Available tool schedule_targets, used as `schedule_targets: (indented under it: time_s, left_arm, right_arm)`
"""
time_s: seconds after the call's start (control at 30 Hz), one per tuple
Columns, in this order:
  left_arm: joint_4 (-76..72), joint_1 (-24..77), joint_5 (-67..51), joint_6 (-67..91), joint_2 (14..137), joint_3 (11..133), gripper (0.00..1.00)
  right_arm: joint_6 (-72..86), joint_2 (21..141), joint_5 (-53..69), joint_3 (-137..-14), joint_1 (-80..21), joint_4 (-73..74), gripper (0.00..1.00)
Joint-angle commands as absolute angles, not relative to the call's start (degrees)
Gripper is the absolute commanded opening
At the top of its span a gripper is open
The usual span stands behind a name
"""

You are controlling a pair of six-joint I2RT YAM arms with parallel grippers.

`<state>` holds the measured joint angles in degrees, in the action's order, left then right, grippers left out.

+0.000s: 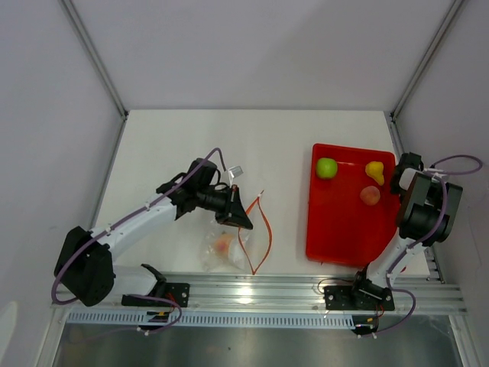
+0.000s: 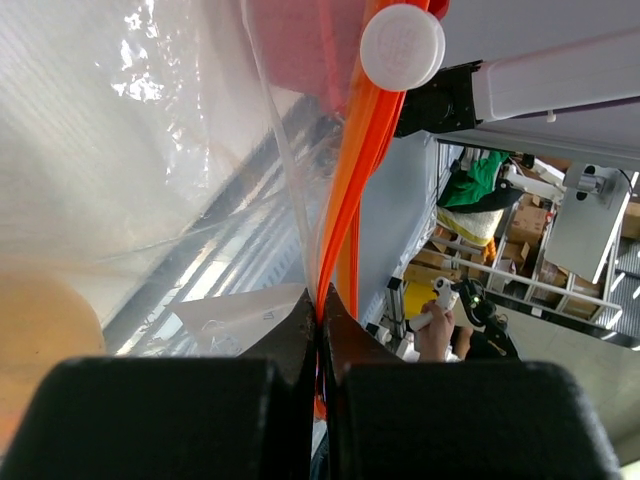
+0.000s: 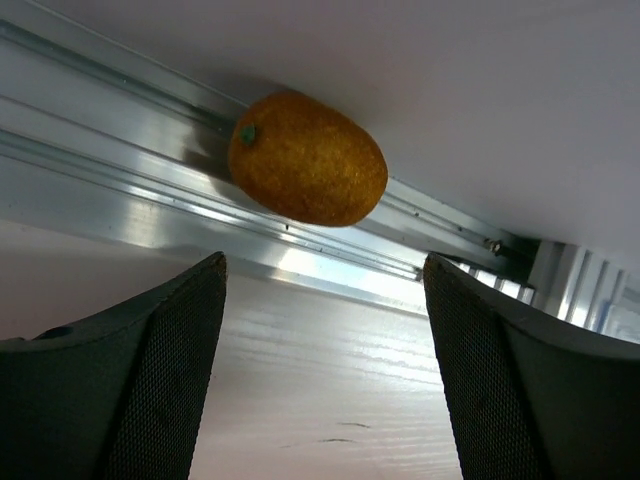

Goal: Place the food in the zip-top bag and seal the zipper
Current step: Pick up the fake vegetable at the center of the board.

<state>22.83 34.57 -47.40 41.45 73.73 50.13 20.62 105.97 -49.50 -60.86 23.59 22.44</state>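
Note:
My left gripper [image 1: 241, 217] [image 2: 320, 303] is shut on the orange-red zipper [image 2: 352, 170] of the clear zip-top bag [image 1: 221, 251] and holds that edge up off the table. One pinkish-orange fruit [image 1: 224, 245] lies inside the bag. On the red tray sit a lime-green apple [image 1: 327, 167], a yellow pear [image 1: 374, 171] and an orange-pink piece [image 1: 370, 196]. My right gripper [image 3: 325, 262] is open with nothing between its fingers. Just beyond them an orange-brown fruit [image 3: 308, 158] rests against an aluminium rail; the right arm hides it in the top view.
The red tray [image 1: 336, 229] stands at the right, close to the right arm [image 1: 424, 206]. An aluminium rail [image 3: 120, 150] and the enclosure wall run just behind the orange-brown fruit. A loose loop of the zipper strip [image 1: 267, 229] hangs right of the bag.

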Motion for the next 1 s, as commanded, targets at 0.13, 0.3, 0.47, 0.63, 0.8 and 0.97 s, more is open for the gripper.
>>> schedule_targets:
  time_s: [0.13,0.3,0.47,0.63,0.8,0.97]
  left_arm:
    - [21.5,34.8,-51.8,39.3,76.9,53.3,0.01]
    - [22.2,34.8,-52.6,38.4,78.5,53.9,0.01]
    - [22.8,34.6,-52.5,38.0,79.2,54.0,0.01]
    - [22.8,34.6,-51.9,38.2,79.1,54.1,0.00]
    - [22.3,34.7,-51.8,38.9,79.5,54.4,0.00]
    - [22.1,34.6,-51.9,39.3,80.4,54.7,0.01]
  right_arm:
    - [13.5,109.2,-54.5,-65.7,23.1,22.4,0.80]
    - [10.6,110.2,-52.6,-65.7,23.6,20.7,0.79]
    - [10.4,112.1,-51.4,-65.1,24.7,18.8,0.77]
    - [10.2,113.4,-51.0,-65.0,26.2,17.5,0.75]
    - [9.6,114.3,-50.5,-65.7,26.8,16.4,0.75]
    - [9.6,115.3,-50.7,-66.1,27.2,15.7,0.73]
